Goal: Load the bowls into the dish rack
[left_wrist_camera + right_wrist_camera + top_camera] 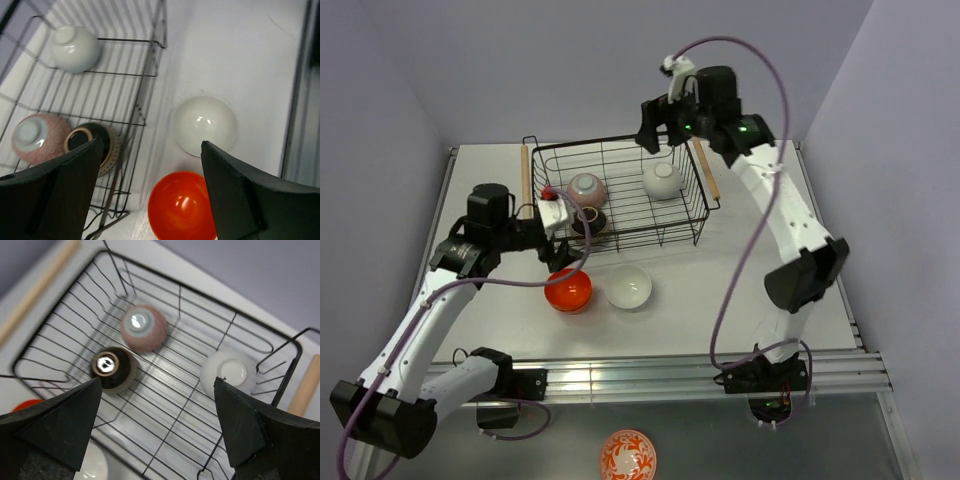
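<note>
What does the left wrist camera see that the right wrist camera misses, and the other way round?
Only the left wrist view shows the orange bowl and the white table bowl mostly in view, open side up, outside the dish rack, plus the metal rail at the table's edge. Only the right wrist view shows the rack's wooden handles. Both show three bowls upside down in the rack: the pinkish bowl, the dark patterned bowl and the white rack bowl. The right wrist view catches only slivers of the two outside.

Overhead camera, wrist cameras sharing dish rack (pixel 172 395)
</note>
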Tool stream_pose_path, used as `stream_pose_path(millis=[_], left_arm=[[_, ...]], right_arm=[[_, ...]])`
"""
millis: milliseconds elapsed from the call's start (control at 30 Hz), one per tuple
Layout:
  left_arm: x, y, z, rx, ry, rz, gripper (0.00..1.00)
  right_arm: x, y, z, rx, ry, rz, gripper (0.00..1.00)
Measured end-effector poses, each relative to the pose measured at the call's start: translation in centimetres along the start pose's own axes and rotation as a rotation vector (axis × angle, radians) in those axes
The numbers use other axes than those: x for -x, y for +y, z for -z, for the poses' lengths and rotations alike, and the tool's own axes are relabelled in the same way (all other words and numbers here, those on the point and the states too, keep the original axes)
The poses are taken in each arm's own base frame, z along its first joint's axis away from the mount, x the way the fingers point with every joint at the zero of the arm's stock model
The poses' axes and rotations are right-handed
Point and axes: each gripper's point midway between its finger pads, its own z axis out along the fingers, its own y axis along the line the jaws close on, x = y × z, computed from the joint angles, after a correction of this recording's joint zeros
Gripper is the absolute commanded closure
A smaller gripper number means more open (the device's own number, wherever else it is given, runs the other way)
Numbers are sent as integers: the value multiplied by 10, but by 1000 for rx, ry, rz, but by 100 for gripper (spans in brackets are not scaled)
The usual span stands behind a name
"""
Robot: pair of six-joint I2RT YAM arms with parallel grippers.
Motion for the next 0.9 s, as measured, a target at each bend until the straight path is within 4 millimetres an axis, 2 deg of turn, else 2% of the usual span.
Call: stream_pose_path(millis=[100,167,233,367,467,600,700,767,900], left_arm=[[-14,-28,-16,-120,59,-103,15],[-25,-49,-29,-215,102,-168,13],[-38,-64,-41,-292,152,-226,12],[-69,-92,-64,-438,264,-338,14],[-90,-102,-78,-507,341,-394,19],[-114,-112,-89,-567,421,-457,29],[-125,-114,-95,-594,452,-488,33],[-134,-113,-98,-604,473,-494,34],[-146,-111,-104,-619,503,-513,36]], right_arm=[[34,9,57,44,-118,-8,0],[39,11,87,61,-156,-29,0],[32,8,106,74,-162,-57,0],[-8,-3,118,74,-81,-139,0],[-50,-11,119,73,14,-220,0],[-90,-19,131,53,93,-310,0],[-104,-21,148,30,95,-339,0],[-104,-18,159,28,77,-339,0],[-102,-14,169,34,55,-339,0]])
